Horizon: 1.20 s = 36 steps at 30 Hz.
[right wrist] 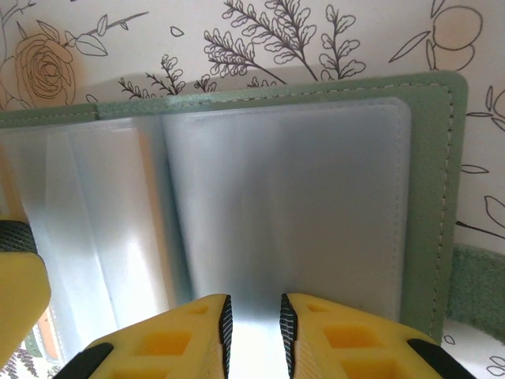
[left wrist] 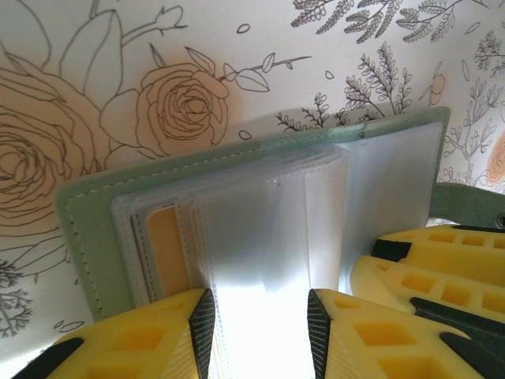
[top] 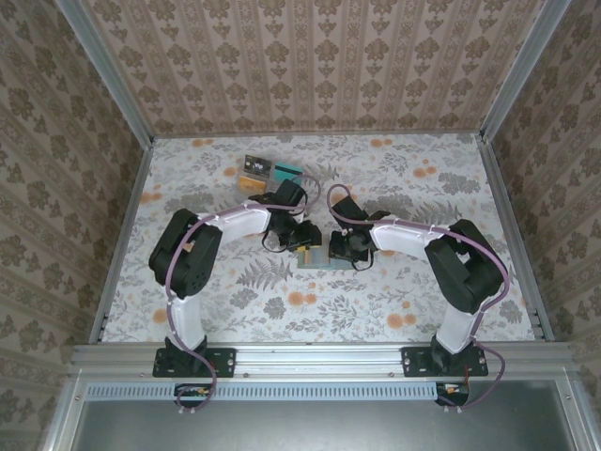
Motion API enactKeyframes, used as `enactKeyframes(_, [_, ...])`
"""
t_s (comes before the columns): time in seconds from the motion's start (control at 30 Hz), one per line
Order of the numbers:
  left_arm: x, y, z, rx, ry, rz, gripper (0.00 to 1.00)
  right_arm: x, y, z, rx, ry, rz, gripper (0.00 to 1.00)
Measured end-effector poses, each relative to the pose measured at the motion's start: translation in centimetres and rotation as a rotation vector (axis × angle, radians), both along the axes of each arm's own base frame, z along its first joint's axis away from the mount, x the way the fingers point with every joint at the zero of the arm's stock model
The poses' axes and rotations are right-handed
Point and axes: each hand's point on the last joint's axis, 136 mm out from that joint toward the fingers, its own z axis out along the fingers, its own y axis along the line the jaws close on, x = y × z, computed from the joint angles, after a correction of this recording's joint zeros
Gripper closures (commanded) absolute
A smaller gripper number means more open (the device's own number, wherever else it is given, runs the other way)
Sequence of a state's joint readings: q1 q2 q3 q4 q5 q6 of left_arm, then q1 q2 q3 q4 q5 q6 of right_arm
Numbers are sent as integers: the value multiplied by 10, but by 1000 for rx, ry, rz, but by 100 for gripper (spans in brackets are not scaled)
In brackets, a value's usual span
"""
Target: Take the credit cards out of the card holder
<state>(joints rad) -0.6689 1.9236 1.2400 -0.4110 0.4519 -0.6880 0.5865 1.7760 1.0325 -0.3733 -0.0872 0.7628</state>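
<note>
The card holder (top: 315, 257) lies open on the table between both arms. It has a grey-green cover (left wrist: 87, 229) and clear plastic sleeves (left wrist: 268, 221). A tan-orange credit card (left wrist: 167, 253) sits in a sleeve on its left side. My left gripper (left wrist: 260, 332) is open, its fingertips (left wrist: 203, 328) straddling the fanned sleeves. My right gripper (right wrist: 255, 332) hovers over the right-hand sleeve (right wrist: 292, 205), jaws a narrow gap apart with nothing between them. The right fingers (left wrist: 442, 272) also show at the holder's right edge. I see no other cards in the sleeves.
A clear tray with colourful cards (top: 270, 173) stands at the back, behind the left gripper. The holder's green closing strap (right wrist: 477, 276) sticks out to the right. The floral tabletop (top: 423, 188) is walled on three sides.
</note>
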Motion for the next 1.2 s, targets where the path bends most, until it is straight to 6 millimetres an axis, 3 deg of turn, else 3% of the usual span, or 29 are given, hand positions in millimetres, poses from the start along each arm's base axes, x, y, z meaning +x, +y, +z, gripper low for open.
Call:
enactKeyframes(0.3, [1,-1,-2,-7,12,13,72,0,-2,-1,37,-3,-8,70])
enactKeyframes(0.47, [1,-3,-3,-13,13,14,78,1,-4,2,89,-18,-20,60])
enactKeyframes(1.0, [1,-3,-4,-9,16,18,80,1,5,3,84,-22,5,50])
enactKeyframes(1.2, [1,-3,-4,-11,18,17,80,2,2,0,32,-12,-3,56])
